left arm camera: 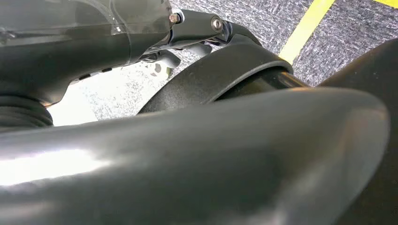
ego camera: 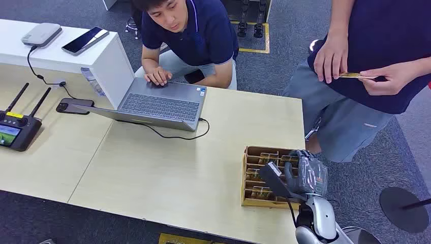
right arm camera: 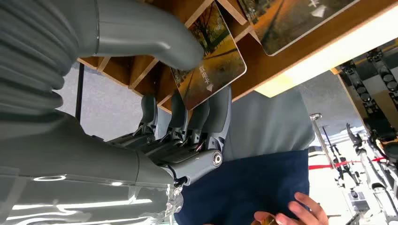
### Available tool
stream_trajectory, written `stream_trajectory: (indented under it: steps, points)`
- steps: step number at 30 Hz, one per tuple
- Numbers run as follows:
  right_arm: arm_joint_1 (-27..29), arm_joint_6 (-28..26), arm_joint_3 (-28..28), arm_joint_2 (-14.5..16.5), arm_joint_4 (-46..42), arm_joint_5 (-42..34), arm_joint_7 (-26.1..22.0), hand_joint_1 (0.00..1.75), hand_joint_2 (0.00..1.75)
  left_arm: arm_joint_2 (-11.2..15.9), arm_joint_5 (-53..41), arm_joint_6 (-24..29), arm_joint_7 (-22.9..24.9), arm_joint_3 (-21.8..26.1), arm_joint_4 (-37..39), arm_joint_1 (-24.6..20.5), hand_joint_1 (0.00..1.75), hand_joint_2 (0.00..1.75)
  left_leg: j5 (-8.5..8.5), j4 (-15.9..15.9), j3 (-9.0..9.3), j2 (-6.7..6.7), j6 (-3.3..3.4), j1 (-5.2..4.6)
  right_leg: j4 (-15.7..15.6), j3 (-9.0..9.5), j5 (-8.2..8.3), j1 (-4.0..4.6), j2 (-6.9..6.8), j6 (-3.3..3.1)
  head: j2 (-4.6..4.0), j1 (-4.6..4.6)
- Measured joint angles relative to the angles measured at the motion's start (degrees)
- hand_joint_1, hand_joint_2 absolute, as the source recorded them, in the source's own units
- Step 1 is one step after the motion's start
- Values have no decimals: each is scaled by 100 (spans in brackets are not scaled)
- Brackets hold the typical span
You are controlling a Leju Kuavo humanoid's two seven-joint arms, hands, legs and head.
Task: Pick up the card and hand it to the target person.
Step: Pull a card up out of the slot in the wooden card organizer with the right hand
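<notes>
A wooden card box [ego camera: 249, 201] with several slotted cards stands at the table's right front corner. My right hand [ego camera: 305, 175] hangs over its right side. In the right wrist view my right hand [right arm camera: 178, 122] pinches a card with an autumn-tree picture [right arm camera: 209, 70]: the thumb [right arm camera: 155, 37] lies on one face and the dark fingers [right arm camera: 220, 112] on the other, with the card's far end still among the box's wooden dividers [right arm camera: 281, 61]. A person in a dark shirt [ego camera: 376, 46] stands right of the table, holding another card [ego camera: 350, 75] in both hands. My left hand's fingers cannot be made out.
A seated person [ego camera: 188, 35] leans over an open laptop [ego camera: 157, 104] at the table's far side, its cable trailing across the top. A phone [ego camera: 75, 105], a remote controller [ego camera: 15, 132] and a white stand [ego camera: 61, 51] with devices sit at the left.
</notes>
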Motion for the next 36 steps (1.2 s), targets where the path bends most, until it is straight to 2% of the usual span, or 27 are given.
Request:
stream_trajectory:
  steps: [8, 12, 16, 26, 36]
  points:
    - [16, -15, -5, 1, 12, 8, 5, 144, 175, 5, 26, -25, -23, 13, -6, 4, 0, 0, 2, -3, 2, 1, 0, 0, -4, 2, 2, 0, 1, -2, 0, 0]
    - [14, -39, -11, 9, 24, 16, 1, 174, 175, -1, 36, -38, -36, 13, -9, 4, 0, 0, 2, -2, 0, 0, -1, 1, -2, 0, 2, 1, 0, -2, 0, 0]
    - [4, -79, -17, 19, 47, 25, -26, 175, 175, 2, -2, -91, -77, -48, -15, -3, 0, 175, 2, -2, 1, 1, 0, 0, -2, 0, 2, 0, 1, -1, 0, 0]
    - [1, -222, -70, 43, -35, -36, -86, 175, 175, -17, 69, 61, -138, 1, -4, 4, 0, 175, 0, -6, 7, 8, 0, 0, -5, 4, 2, 0, 8, -2, 0, 0]
    - [-71, -488, -245, -7, -779, -341, -226, 175, 175, -17, 97, 54, -91, -45, 6, -2, 0, 175, -7, 3, -1, 19, -1, -4, 10, -8, -3, -4, 18, 0, 0, 0]
